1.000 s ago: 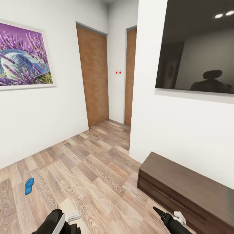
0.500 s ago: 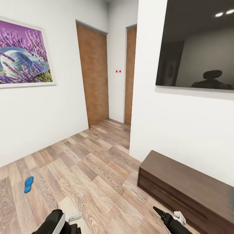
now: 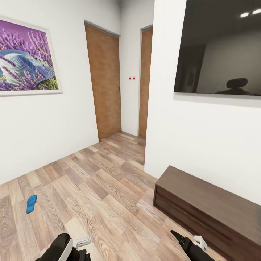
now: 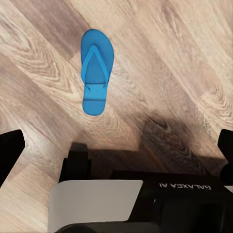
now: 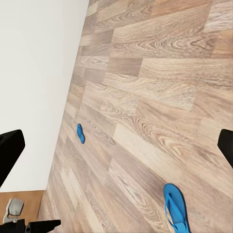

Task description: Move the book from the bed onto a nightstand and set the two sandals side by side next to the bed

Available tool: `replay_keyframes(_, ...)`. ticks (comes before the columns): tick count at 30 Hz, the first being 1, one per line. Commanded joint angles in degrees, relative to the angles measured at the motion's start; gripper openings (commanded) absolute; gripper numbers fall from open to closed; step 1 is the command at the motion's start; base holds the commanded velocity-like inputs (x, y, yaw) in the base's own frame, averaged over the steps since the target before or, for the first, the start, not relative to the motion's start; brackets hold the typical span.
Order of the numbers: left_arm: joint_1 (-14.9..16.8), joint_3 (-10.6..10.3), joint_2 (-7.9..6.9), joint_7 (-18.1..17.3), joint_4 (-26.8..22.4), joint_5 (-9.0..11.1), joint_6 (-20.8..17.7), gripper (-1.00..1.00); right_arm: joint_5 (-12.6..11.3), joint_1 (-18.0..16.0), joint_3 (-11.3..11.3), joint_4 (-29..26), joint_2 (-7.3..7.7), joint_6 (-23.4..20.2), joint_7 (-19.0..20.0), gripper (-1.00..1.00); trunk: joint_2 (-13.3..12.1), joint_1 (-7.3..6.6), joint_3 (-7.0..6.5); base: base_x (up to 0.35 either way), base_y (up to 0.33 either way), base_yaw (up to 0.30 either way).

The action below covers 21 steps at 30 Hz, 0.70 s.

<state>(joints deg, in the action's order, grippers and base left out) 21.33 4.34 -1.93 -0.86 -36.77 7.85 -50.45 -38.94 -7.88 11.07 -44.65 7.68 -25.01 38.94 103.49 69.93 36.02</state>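
Note:
One bright blue sandal (image 3: 31, 203) lies flat on the wood-plank floor at the left, near the white wall. In the left wrist view a blue sandal (image 4: 97, 72) lies strap up on the planks, beyond my left gripper (image 4: 116, 150), which is open and empty. Through the right wrist view I see one sandal (image 5: 175, 208) close by and the other sandal (image 5: 80, 133) small and farther off beside the wall. My right gripper (image 5: 116, 148) is open with nothing between its fingers. The book, the bed and the nightstands are out of view.
A long dark TV cabinet (image 3: 210, 208) stands against the right wall under a black wall-mounted screen (image 3: 221, 50). A lavender painting (image 3: 25, 61) hangs on the left wall. Two wooden doors (image 3: 105, 83) close a short passage ahead. My arms (image 3: 65, 250) hang low.
The whole picture has shifted a little, so the camera has moved. Both arms keep their pose and the sandal lies where it was.

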Motion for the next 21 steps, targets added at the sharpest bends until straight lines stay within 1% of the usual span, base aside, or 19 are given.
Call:
replay_keyframes(1, 0.02, 0.14, 0.01, -0.09, -0.06, 0.12, -0.27, 1.00, -0.42, -0.03, 0.09, 0.00, -0.01, -0.48, 0.07, 1.00, 0.44, 0.22, 0.24, 0.000, 0.000, 0.000)
replay_keyframes(21, 0.02, 0.10, 0.07, -0.03, -0.06, 0.07, -0.27, 1.00, -0.40, -0.03, 0.09, 0.00, 0.11, -0.53, 0.09, 1.00, 8.47, 4.61, 3.83, 0.000, 0.000, 0.000)
